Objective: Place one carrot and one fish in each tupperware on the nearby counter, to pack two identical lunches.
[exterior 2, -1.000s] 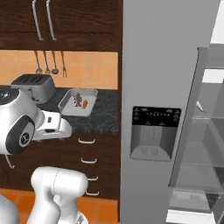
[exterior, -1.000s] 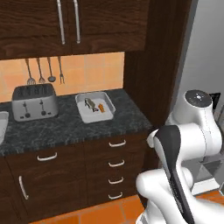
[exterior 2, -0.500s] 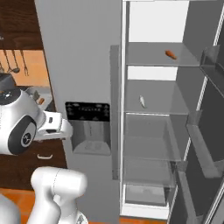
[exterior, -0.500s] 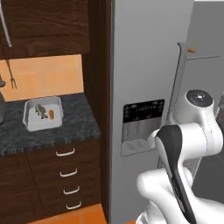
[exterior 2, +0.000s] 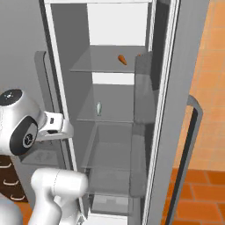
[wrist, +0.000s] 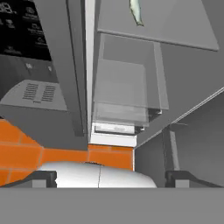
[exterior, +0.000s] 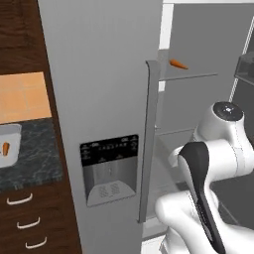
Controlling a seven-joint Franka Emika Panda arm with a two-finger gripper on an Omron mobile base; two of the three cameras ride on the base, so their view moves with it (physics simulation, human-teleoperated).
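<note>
A carrot [exterior 2: 122, 59] lies on the fridge's upper shelf [exterior 2: 105, 66], a fish [exterior 2: 99, 108] on the shelf below. The end effector is open. Best reach in straight, clear of the door [exterior 2: 176, 110], and close across the fish's slim body.

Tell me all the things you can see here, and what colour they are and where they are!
carrot: one, orange, on the fridge's top shelf.
second carrot: one, orange, inside the tupperware.
fish: one, silver-grey, on the fridge's middle shelf.
tupperware: one, pale grey-white, on the counter, cut off by the picture's left edge.
counter: one, dark marbled stone, left of the fridge.
drawers: dark brown with silver handles, under the counter.
fridge: one, grey, right door open.
dispenser: one, black and grey, on the shut fridge door.
floor: orange tiles.
robot arm: one, white with dark joints; its jaws are open.
</note>
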